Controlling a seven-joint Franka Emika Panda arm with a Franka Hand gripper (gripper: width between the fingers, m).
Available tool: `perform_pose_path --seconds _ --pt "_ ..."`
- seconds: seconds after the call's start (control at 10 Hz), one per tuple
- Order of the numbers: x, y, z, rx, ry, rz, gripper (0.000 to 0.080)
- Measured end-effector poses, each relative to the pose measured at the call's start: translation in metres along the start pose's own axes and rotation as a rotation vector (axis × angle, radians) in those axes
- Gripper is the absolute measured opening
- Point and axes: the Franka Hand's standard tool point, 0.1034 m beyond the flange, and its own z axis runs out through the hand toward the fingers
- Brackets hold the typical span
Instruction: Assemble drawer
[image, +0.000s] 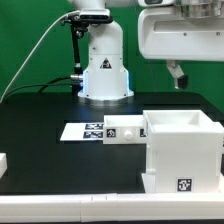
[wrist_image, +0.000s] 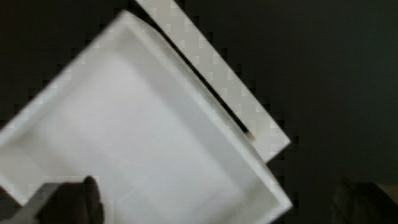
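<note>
A white open-topped drawer box (image: 182, 150) stands at the front on the exterior view's right, with a marker tag on its front face. My gripper (image: 178, 76) hangs well above it, apart from it. In the wrist view the box (wrist_image: 143, 130) fills most of the picture, seen from above with its rim (wrist_image: 205, 60) running diagonally. My gripper (wrist_image: 222, 205) is open, its dark fingertips (wrist_image: 68, 202) far apart at either side, with nothing held between them. A small white part with tags (image: 125, 132) lies beside the box's far left corner.
The marker board (image: 85, 130) lies flat on the black table in the middle. Another white part (image: 3, 162) shows at the exterior view's left edge. The robot base (image: 104, 70) stands at the back, with a cable to its left.
</note>
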Motion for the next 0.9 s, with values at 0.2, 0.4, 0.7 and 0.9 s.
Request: perform_pose_path --seconds 0.2,0.4,0.7,0.9 --pt "-0.021 0.012 -0.003 -0.009 0.0 -0.069 0.0649" --pt "-0.021 0.011 0.001 -0.008 0.003 -0.04 0.0649" --pt "-0.034 0.018 0.007 -0.024 -0.012 0.263 0.0649" --pt "-0.039 0.017 -0.001 -0.029 -0.014 0.57 0.0649"
